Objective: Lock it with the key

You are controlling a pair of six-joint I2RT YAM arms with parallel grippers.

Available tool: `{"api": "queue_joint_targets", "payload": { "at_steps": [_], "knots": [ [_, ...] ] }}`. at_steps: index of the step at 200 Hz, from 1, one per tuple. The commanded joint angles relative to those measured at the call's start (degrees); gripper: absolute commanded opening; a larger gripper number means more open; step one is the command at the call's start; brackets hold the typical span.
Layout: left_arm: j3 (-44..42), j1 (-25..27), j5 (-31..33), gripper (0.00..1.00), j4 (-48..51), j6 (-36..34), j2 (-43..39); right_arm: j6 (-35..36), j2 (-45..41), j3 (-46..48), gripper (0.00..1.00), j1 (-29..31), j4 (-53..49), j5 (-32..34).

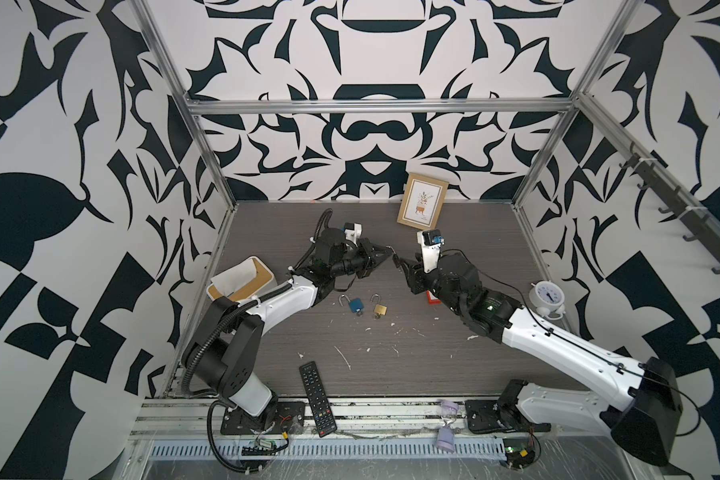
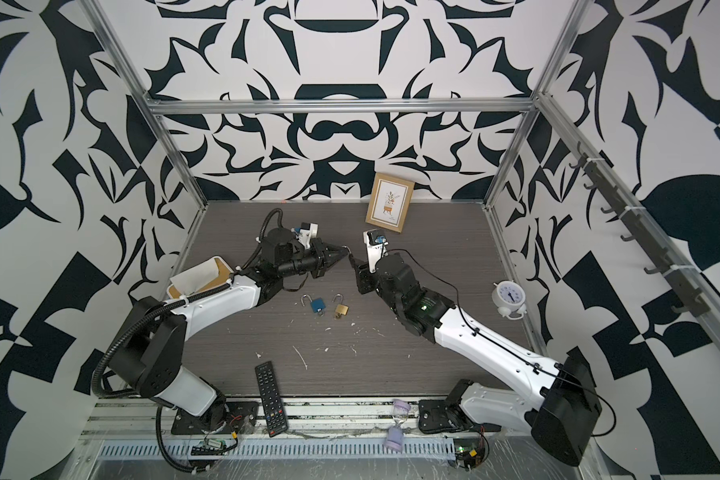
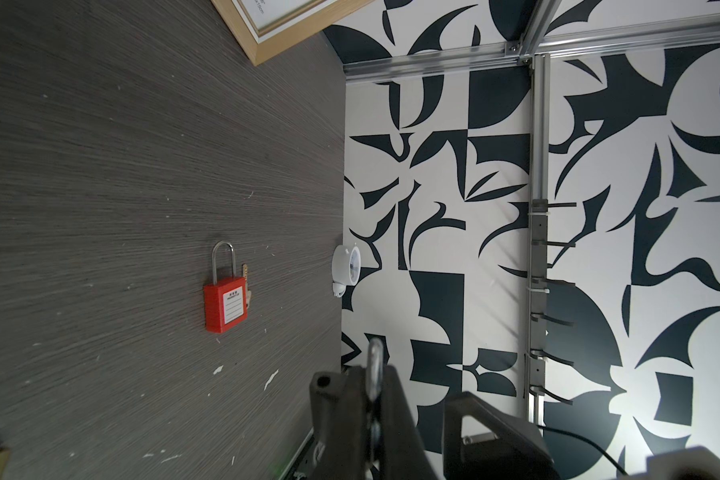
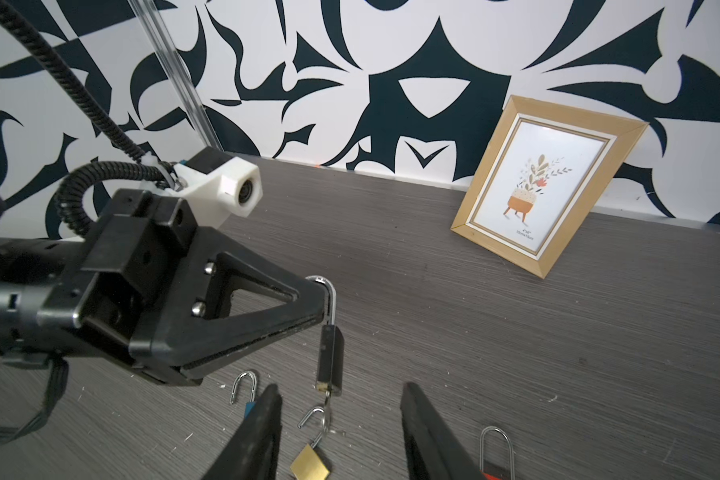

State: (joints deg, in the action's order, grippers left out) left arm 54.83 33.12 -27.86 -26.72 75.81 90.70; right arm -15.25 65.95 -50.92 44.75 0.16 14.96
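While your right gripper (image 4: 341, 390) stands open, the key (image 4: 327, 405) appears to hang between its jaws, untouched. The coming turn depends on that vertical axis. The key points straight down from the black padlock (image 4: 329, 357), a slim matte block hung upright by its steel shackle (image 4: 331, 297) in the clamped left gripper (image 4: 319, 305). Beyond them, the brass padlock (image 4: 310, 465) and the blue padlock (image 1: 355, 305) lie open-shackled on the grained table (image 4: 516, 353).

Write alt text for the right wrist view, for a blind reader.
The left gripper pinches the shackle of a black padlock, which hangs above the table just ahead of the open right gripper. A brass padlock, a blue padlock and a red padlock lie below; a picture frame stands by the wall.
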Motion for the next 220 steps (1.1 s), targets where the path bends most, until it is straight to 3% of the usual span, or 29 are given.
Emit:
{"api": "queue_joint_targets", "payload": {
  "at_steps": [1, 49, 134, 164, 220],
  "knots": [
    [0.5, 0.1, 0.7, 0.00, 0.6, -0.5, -1.6, 1.8, 0.5, -2.8, 0.48, -0.2, 1.0, -1.4],
    [0.6, 0.2, 0.0, 0.00, 0.2, -0.2, -2.0, 1.2, 5.2, -5.5, 0.43, -0.4, -0.2, -5.4],
    [0.0, 0.0, -0.8, 0.00, -0.5, -0.1, -2.6, -0.7, 8.6, -6.1, 0.37, -1.0, -1.4, -4.8],
    [-0.1, 0.1, -0.9, 0.00, -0.7, -0.2, -2.3, -0.7, 9.1, -6.8, 0.29, -2.0, -1.2, -5.2],
    [-0.6, 0.1, -1.5, 0.00, -2.3, 0.6, -1.8, -0.8, 12.3, -9.2, 0.27, -3.0, -2.3, -7.1]
  ]
}}
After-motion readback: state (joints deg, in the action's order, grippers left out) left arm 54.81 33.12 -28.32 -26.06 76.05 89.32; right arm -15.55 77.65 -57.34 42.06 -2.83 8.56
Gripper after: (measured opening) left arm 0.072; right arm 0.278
